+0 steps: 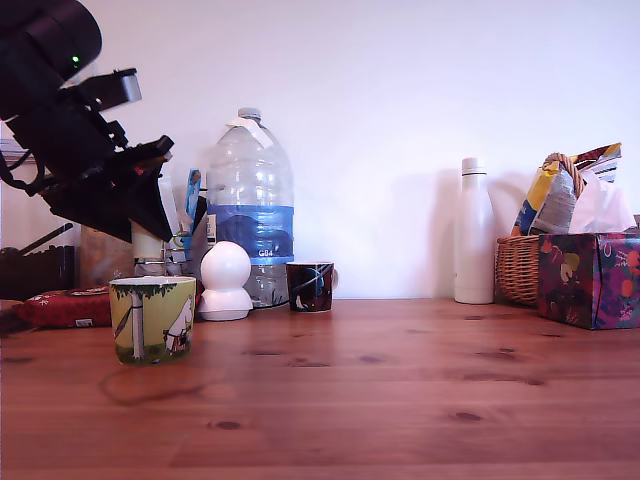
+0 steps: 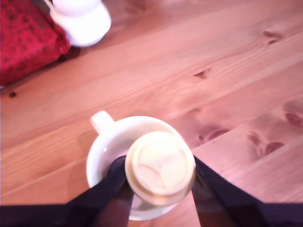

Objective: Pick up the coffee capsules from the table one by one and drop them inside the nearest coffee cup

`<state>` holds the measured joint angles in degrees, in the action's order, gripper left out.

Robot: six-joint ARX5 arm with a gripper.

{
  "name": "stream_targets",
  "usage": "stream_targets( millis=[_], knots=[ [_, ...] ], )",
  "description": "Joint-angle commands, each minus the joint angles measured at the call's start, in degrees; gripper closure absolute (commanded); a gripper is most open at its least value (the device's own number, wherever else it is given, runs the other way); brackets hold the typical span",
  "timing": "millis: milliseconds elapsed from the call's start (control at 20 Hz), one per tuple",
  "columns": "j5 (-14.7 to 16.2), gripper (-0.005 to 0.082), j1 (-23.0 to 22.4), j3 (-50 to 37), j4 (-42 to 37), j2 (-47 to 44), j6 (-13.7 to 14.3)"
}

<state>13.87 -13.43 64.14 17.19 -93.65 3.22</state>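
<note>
My gripper point(image 2: 161, 172) is shut on an off-white coffee capsule point(image 2: 160, 166), its round flanged face turned toward the wrist camera. The dark fingers point(image 2: 113, 189) press on both sides of it. Directly beneath hangs the open mouth of the coffee cup point(image 2: 102, 151), white inside, handle pointing away. In the exterior view the yellow-green cup point(image 1: 152, 320) stands on the wooden table point(image 1: 400, 390) at the left, and the gripper point(image 1: 150, 232) hovers above it with the pale capsule point(image 1: 147, 245) at its tip.
Behind the cup stand a white round-headed figure point(image 1: 226, 282), a small dark patterned cup point(image 1: 310, 286) and a big water bottle point(image 1: 250, 210). A red pouch point(image 1: 65, 307) lies far left. At the right stand a white bottle point(image 1: 474, 232), a basket point(image 1: 518, 268) and a tissue box point(image 1: 590, 280).
</note>
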Motion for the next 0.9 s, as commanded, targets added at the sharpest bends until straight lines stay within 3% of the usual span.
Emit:
stream_targets(
  millis=[0,650,700,800,850],
  knots=[
    [0.3,0.0730,0.2,1.7,0.8,-1.7,0.2],
    [0.2,0.0720,0.4,2.8,1.6,-2.6,0.3],
    [0.2,0.0647,0.4,2.8,1.1,-2.6,0.3],
    [0.2,0.0208,0.4,2.8,0.1,-2.6,0.2],
    [0.2,0.0042,0.4,2.8,-0.2,-2.6,0.3]
  ],
)
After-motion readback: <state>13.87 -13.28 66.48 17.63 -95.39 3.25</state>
